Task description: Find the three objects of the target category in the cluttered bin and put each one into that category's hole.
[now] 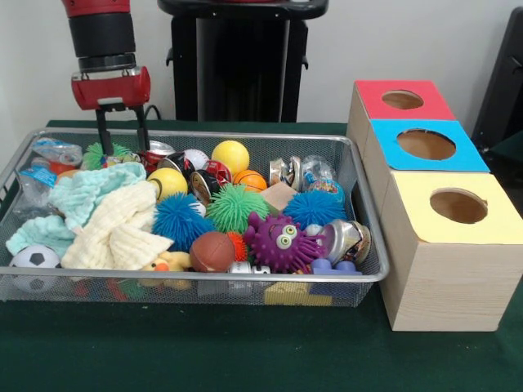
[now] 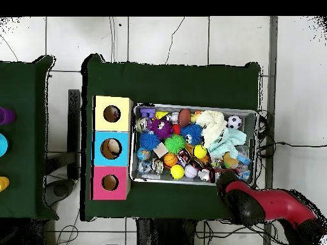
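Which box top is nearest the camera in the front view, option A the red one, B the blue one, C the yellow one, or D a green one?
C: in the front view the yellow-topped box stands closest to the camera, with the blue-topped box behind it and the red-topped box farthest back, all beside the cluttered bin.

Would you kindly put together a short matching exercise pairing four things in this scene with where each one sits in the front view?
Things:
1. soccer ball
2. purple monster toy
3. red-topped box
4. gripper

Places in the front view:
A. farthest of the three boxes
B. near left corner of the cluttered bin
C. over the bin's far left part
D. near the front rim, right of centre

Pairs: 1-B, 2-D, 3-A, 4-C
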Motion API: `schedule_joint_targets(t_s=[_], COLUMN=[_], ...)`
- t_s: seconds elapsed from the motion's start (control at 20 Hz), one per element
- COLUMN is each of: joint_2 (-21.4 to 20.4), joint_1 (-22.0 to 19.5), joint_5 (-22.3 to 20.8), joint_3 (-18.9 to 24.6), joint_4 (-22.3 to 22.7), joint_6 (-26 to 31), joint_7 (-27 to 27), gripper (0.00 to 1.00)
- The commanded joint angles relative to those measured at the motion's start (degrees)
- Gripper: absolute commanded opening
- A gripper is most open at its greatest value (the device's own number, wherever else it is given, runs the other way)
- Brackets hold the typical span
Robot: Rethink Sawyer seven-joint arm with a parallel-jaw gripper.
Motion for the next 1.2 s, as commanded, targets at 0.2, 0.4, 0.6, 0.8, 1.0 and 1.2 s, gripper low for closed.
schedule_joint_targets(t_s=[0.2, 0.4, 0.6, 0.8, 1.0, 1.2], joint_2=[-0.7, 1.79, 2.95, 4.53, 4.81, 4.11], joint_1=[1.29, 5.16, 7.56, 6.18, 2.9, 0.9], joint_5=[0.28, -4.43, -7.51, -8.37, -6.8, -4.8], joint_3=[4.46, -0.14, -3.39, -2.62, 0.72, 3.04], joint_4=[-0.95, -3.35, -5.11, -6.31, -6.03, -5.23], joint_6=[7.41, 2.77, -0.56, -0.39, 2.57, 5.05], joint_7=[-7.3, -2.95, -0.9, -2.61, -6.44, -8.69], gripper=[1.0, 1.0, 1.0, 1.0, 1.0, 1.0])
